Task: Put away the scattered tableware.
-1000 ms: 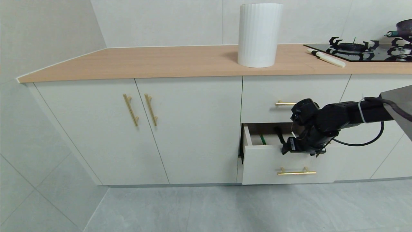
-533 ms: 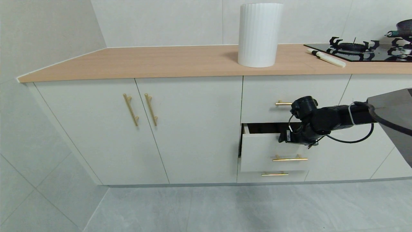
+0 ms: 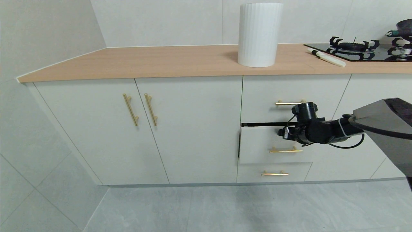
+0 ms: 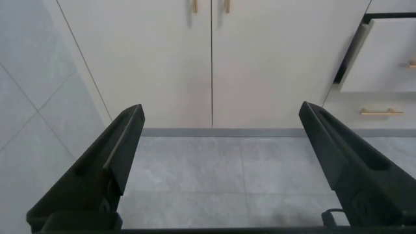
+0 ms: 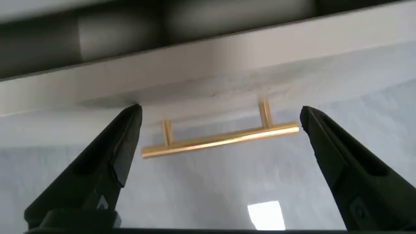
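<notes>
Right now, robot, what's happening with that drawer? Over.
Right gripper open, at the front of the middle drawer, above its gold handle. Drawer nearly shut, thin dark gap on top. Left gripper open, over the floor. Nothing blocking the drawer.

No text, label, number or sign can be read on anything in these views.
</notes>
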{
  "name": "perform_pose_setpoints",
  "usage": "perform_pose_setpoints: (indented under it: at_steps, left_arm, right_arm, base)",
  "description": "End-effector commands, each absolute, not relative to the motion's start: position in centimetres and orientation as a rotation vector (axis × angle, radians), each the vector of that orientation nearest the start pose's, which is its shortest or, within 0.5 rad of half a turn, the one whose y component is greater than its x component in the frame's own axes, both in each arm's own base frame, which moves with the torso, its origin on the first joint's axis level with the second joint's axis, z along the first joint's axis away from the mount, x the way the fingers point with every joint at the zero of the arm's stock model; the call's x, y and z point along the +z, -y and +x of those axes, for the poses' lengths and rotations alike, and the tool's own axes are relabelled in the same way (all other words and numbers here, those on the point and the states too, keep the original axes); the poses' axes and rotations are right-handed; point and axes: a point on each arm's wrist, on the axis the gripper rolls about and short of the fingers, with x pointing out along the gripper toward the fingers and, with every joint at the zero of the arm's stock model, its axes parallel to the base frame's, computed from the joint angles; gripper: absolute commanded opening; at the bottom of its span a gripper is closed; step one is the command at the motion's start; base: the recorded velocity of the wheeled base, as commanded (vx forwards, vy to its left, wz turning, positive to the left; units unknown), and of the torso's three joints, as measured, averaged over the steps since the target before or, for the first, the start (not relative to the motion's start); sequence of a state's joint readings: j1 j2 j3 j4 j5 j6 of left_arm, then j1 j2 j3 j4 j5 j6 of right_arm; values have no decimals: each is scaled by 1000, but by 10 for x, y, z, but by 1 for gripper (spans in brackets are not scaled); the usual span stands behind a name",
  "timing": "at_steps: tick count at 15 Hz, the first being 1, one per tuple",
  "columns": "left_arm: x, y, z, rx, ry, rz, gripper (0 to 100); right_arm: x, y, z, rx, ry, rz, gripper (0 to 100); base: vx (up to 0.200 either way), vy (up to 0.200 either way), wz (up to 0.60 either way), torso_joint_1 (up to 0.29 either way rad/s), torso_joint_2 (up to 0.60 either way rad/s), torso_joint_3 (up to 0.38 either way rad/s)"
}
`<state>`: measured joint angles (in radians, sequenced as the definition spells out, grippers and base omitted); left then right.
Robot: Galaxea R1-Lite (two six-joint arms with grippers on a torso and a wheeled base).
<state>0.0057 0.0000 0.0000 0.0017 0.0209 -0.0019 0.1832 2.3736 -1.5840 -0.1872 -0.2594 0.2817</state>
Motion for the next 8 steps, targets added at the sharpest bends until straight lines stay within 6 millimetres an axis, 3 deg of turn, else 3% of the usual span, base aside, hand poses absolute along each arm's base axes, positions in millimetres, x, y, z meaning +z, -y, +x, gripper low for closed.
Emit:
perform_pose_setpoints:
  at_steps: [1, 8]
  left_arm:
    - [75, 0, -23, 28, -2, -2, 100]
    - [75, 0, -23, 28, -1, -3, 100]
  right_arm:
    - [66, -82, 472, -167, -553, 140, 100]
    - [65, -82, 482, -202, -422, 157, 100]
  base:
    - [0, 0, 0, 0, 0, 0]
    - [0, 0, 0, 0, 0, 0]
